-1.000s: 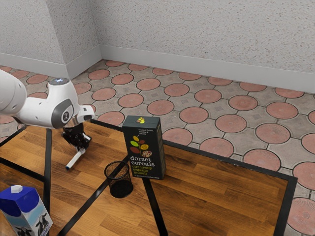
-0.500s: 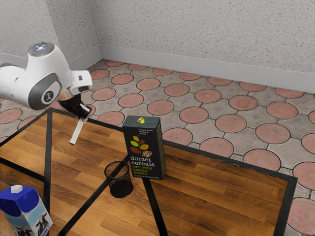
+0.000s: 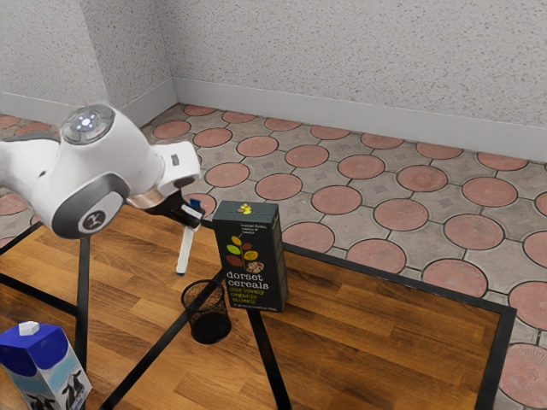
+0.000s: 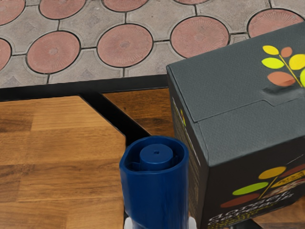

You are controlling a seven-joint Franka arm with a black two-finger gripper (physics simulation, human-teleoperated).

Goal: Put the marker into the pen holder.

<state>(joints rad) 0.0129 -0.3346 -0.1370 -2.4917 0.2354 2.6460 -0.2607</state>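
Gripping the marker (image 3: pixel 184 252), the fingers (image 3: pixel 191 218) leave its recessed end (image 4: pixel 156 155) visible in wrist view.

White rounded arm segments, dark grey oval side cover with a round pale logo, grey disc cap, black gripper (image 3: pixel 190 224)

Exterior view: fixed off the arm's side, at middle range and above table height, facing obliquely down across the brown wooden table (image 3: pixel 376 307) with black edging to the grey paved floor with red discs (image 3: pixel 363 166) and speckled pale wall (image 3: pixel 342 68). Wrist view: on the hand, close in, aimed down at a slant past the blue end of the white marker (image 3: pixel 184 252), with the dark cereal box (image 3: pixel 250 265) near, its top seen from above. Overlap of the two: box, marker, part of the table with its black edging, and floor beyond.
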